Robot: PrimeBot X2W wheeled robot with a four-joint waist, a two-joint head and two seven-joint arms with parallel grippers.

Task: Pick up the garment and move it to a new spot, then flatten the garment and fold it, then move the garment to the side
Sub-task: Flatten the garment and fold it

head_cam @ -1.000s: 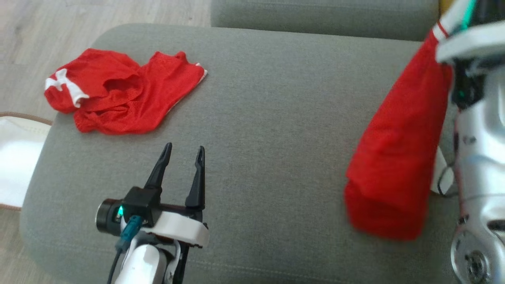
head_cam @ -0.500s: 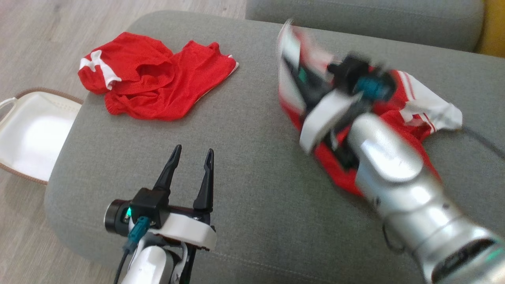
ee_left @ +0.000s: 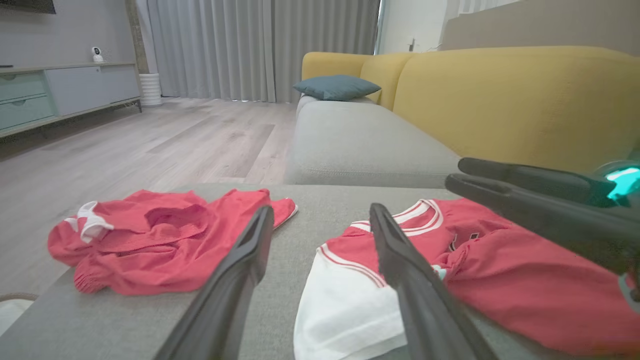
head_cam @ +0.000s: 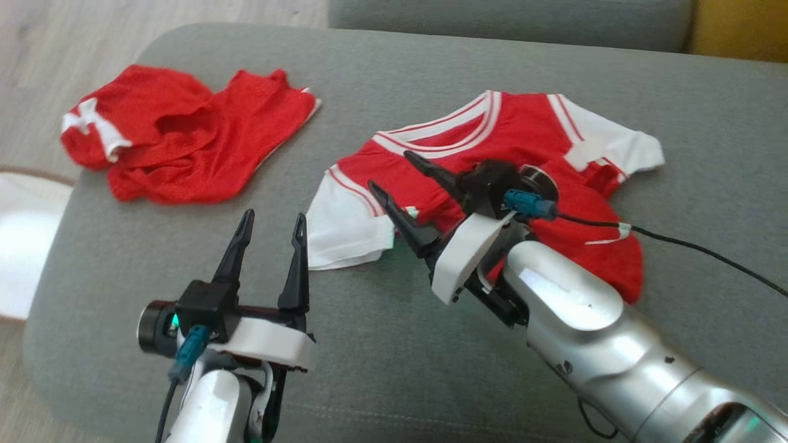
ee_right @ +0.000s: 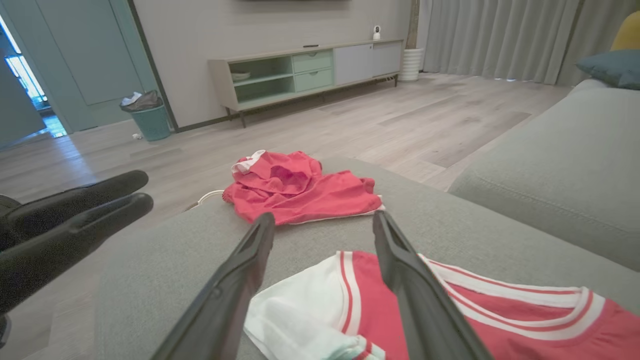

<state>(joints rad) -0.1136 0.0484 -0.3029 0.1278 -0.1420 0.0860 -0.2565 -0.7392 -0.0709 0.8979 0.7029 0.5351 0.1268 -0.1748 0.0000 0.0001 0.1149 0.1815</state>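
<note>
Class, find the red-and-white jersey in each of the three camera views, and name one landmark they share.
Head view: jersey lies centre-right on the grey cushion.
Left wrist view: jersey at lower right.
Right wrist view: jersey along the bottom, centre to right.
Shared landmark: crumpled red shorts, on the same cushion.

The shirt point(head_cam: 529, 132) lies spread on the sofa cushion point(head_cam: 400, 369), right of its middle, with its collar toward the back. The shorts point(head_cam: 184, 144) lie bunched at the cushion's far-left corner, a little apart from the shirt. The left end effector point(head_cam: 274, 215) sits over the cushion's near-left part, in front of the shorts, with one shirt sleeve just to its right. The right end effector point(head_cam: 388, 168) is over the shirt's left half, its arm crossing the shirt's near edge. A second cushion point(head_cam: 492, 18) lies behind. A container point(head_cam: 24, 246) rests on the floor point(head_cam: 61, 37), left of the sofa.
</note>
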